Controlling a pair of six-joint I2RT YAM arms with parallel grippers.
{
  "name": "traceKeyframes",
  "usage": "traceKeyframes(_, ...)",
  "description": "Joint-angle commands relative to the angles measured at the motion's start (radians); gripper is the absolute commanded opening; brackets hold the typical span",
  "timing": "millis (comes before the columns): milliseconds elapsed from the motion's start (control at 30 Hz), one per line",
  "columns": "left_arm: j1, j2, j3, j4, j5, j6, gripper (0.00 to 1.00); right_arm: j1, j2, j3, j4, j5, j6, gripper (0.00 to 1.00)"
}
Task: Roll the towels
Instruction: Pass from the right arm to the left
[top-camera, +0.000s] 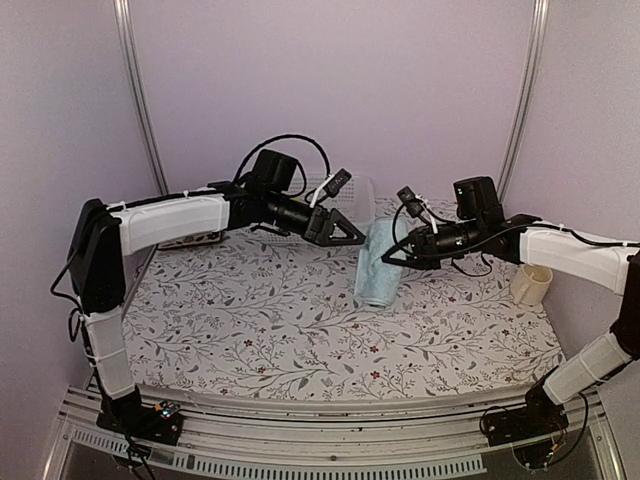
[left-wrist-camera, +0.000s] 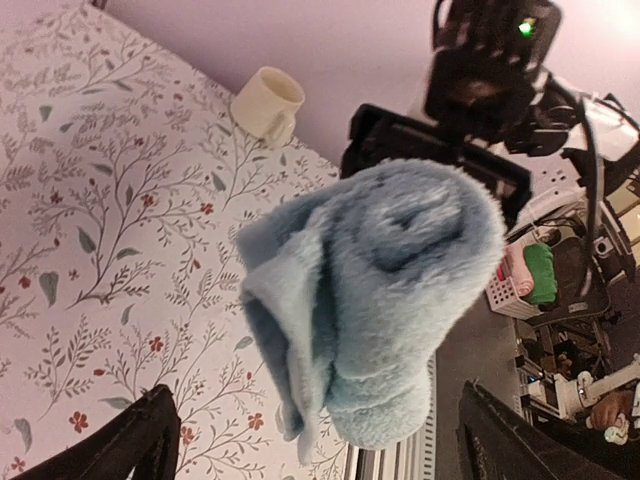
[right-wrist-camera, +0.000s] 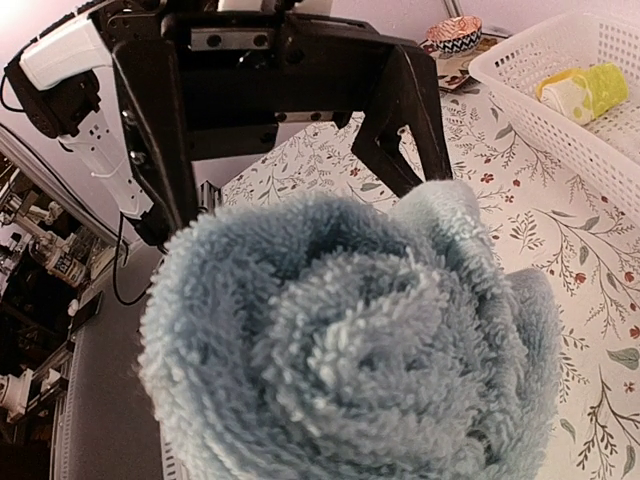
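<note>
- The towel hangs in my right gripper, over the mat.
- My left gripper: just left of the towel.
- The basket: behind the towel, with a second towel inside.
- The cup: well right of the towel.

A pale blue fluffy terry towel, rolled into a loose bundle, is hanging in mid-air above the white table cover printed with grey sprigs and small red flowers. The right gripper, a black frame, is sitting right behind the roll's upper part, with the contact hidden by the pile. The left gripper is gaping wide, its two black fingers poking in at the bottom corners, clear of the towel. A cream round cup is standing upright on the cover near the lilac wall. At the right edge a white lattice plastic basket is holding something pink and something green.
</note>
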Motion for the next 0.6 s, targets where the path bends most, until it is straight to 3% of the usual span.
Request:
traceKeyframes(0, 0.011, -0.067, -0.063, 0.200, 0.140, -0.016, 0.97, -0.010, -0.038, 0.034, -0.007, -0.083, -0.094, 0.05)
traceKeyframes(233, 0.008, -0.117, -0.194, 0.434, 0.195, -0.024, 0.97, -0.016, -0.064, 0.045, 0.034, -0.247, -0.128, 0.06)
traceKeyframes(400, -0.001, -0.102, -0.203, 0.431, 0.160, 0.010, 0.97, -0.016, -0.081, 0.049, 0.063, -0.320, -0.124, 0.07)
traceKeyframes(567, -0.060, -0.054, -0.130, 0.355, 0.195, 0.079, 0.97, -0.015, -0.067, 0.068, 0.064, -0.283, -0.113, 0.07)
